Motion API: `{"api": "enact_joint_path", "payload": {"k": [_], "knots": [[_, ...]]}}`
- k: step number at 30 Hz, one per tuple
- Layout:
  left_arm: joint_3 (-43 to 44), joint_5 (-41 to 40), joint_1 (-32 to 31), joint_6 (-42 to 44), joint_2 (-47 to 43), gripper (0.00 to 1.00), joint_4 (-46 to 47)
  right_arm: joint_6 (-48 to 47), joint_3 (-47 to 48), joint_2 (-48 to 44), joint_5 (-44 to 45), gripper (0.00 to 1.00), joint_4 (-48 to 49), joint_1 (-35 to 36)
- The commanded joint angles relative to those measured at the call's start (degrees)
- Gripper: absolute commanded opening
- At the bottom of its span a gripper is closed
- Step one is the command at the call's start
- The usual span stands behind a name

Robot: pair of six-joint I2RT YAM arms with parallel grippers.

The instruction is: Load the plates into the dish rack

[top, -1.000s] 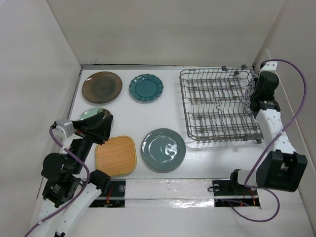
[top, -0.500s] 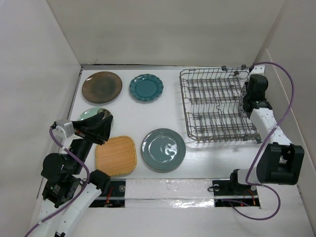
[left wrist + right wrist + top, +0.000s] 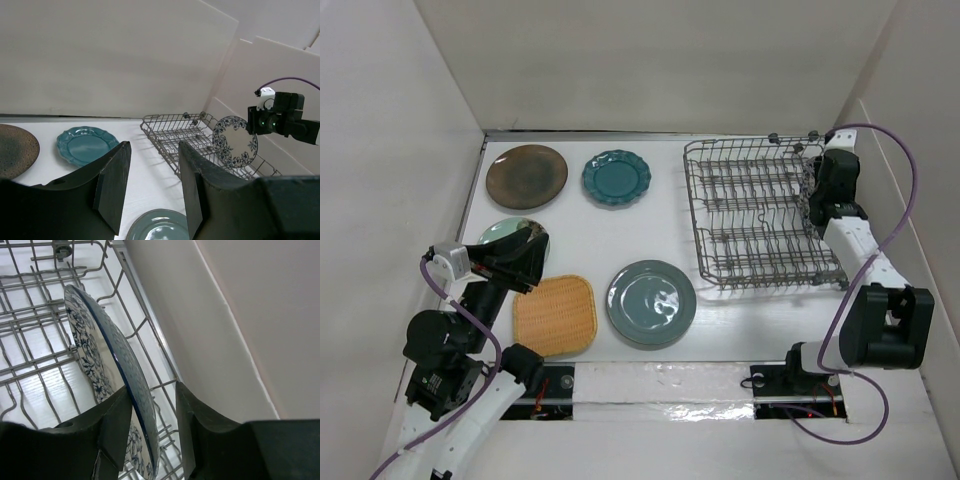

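The white plate with blue flowers [image 3: 107, 360] stands on edge between the tines at the right end of the dish rack [image 3: 760, 215]. My right gripper [image 3: 152, 390] is open around its rim: the left finger touches the plate and a gap shows on the right. The left wrist view shows that plate [image 3: 235, 141] upright beside the right gripper [image 3: 277, 120]. My left gripper [image 3: 532, 250] hangs open and empty at the table's left. Flat on the table lie the dark brown plate [image 3: 526, 176], teal scalloped plate [image 3: 616, 179], grey-blue plate [image 3: 651, 303] and tan woven plate [image 3: 555, 315].
A pale green plate [image 3: 500, 232] lies partly under my left gripper. White walls close the table in at the back and on both sides. The rack's right side runs close along the right wall [image 3: 225, 315].
My right gripper has shifted slightly left toward the rack and its jaws have opened off the floral plate, which stays standing in the rack. The left arm has not moved.
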Motion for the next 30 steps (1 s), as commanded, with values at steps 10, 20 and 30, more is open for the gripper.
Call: {"api": "enact_joint_path", "payload": {"k": [10, 20, 30], "knots": [[0.93, 0.05, -0.32, 0.57, 1.09, 0.4, 1.92, 17.7, 19.19, 1.97, -11.66, 0.71, -9.92, -2.3], [1.01, 0.13, -0.32, 0.57, 2.23, 0.34, 1.83, 31.15, 26.05, -2.6, -12.82, 0.19, -8.97, 17.8], [0.4, -1.53, -0.32, 0.48, 3.99, 0.0, 1.65, 53.31, 26.13, 17.56, -3.36, 0.0, 8.44, 43.99]]}}
